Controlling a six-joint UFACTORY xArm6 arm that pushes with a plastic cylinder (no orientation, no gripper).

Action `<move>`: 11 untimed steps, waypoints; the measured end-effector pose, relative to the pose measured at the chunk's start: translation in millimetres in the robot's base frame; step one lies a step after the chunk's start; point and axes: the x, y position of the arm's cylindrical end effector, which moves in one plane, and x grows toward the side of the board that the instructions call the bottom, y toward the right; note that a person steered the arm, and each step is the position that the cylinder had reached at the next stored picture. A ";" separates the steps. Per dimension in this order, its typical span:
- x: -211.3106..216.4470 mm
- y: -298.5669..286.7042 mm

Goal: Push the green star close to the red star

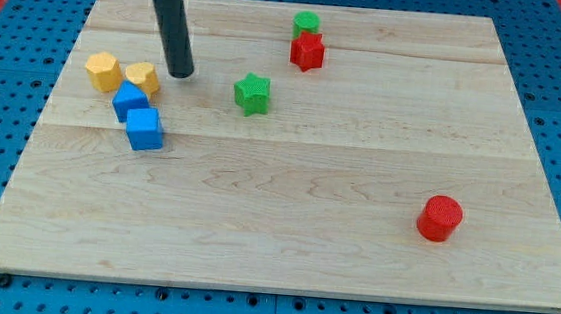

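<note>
Green star (252, 94) sits right of my tip (180, 73), apart; no pincer here, nothing held; red star (308, 51) beyond, up-right

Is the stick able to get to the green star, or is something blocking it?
Probably yes. My tip sits to the view's left of the green star, with only bare board between them. The yellow blocks and blue blocks lie on my tip's other side.

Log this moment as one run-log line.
my tip: left of green star, beside yellow blocks | green star: apart from red star | push: not begun
</note>
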 end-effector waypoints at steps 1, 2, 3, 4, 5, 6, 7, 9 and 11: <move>41.6 72.2; 41.6 174.6; 48.7 187.0; 29.3 201.2; 53.1 245.7; 87.0 257.9; 114.2 255.8; 145.8 195.1; 137.5 223.1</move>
